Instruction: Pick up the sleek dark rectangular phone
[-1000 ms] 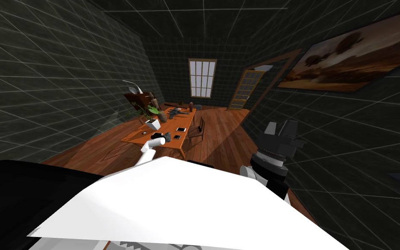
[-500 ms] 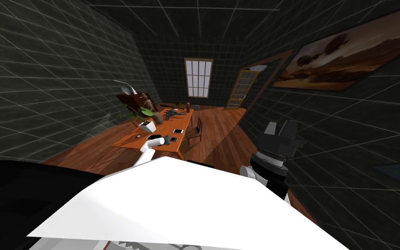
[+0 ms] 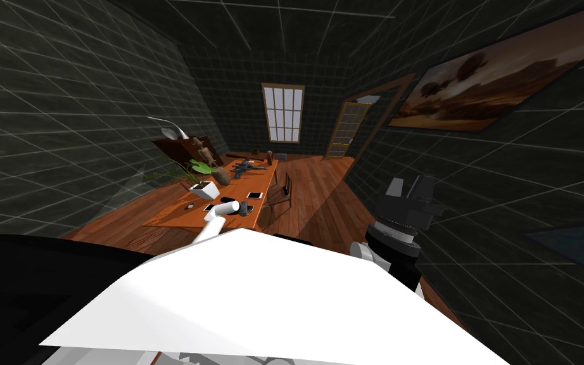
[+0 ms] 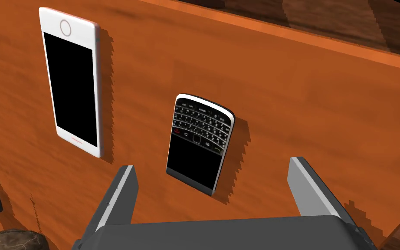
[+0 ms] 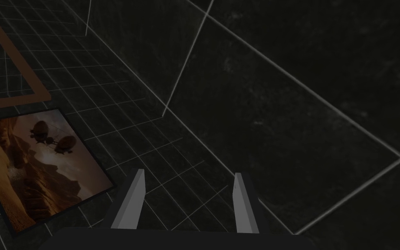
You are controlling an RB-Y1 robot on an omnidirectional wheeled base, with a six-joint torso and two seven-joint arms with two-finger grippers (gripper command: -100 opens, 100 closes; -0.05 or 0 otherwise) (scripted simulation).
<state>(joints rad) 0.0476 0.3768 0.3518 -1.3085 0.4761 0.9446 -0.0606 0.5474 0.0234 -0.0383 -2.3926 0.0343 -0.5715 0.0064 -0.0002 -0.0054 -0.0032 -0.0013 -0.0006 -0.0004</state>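
Item: dark phone (image 4: 199,143), rectangular with rounded corners, black screen at one end and a small keypad at the other, thin light rim; lies flat, face up, on the orange wooden worktop (image 4: 325,108), not far from the worktop's edge. Position relative to arm: the phone's screen end sits between the two fingers of the left end effector (image 4: 212,163), which hangs above it; fingers spread wide, one to each side of the phone, neither touching it, nothing held. Adjacent item: white phone (image 4: 74,87), larger, black screen with a round button at one end, flat on the same worktop beside the dark phone, roughly parallel to it and apart from it. Also at the margin near one left finger: a brown, rough, stone-like object (image 4: 8,241), partly cut off. In the head view the left end effector (image 3: 244,208) is over the near end of the long worktop (image 3: 177,218); further along it stand a potted plant in a white pot (image 3: 203,188) and several small dark objects too small to tell. A chair (image 3: 282,190) stands at the worktop's right side. Right end effector (image 3: 409,190): raised at the robot's right, well apart from the worktop; in its wrist view the right end effector (image 5: 189,173) has its fingers parted with nothing between them.
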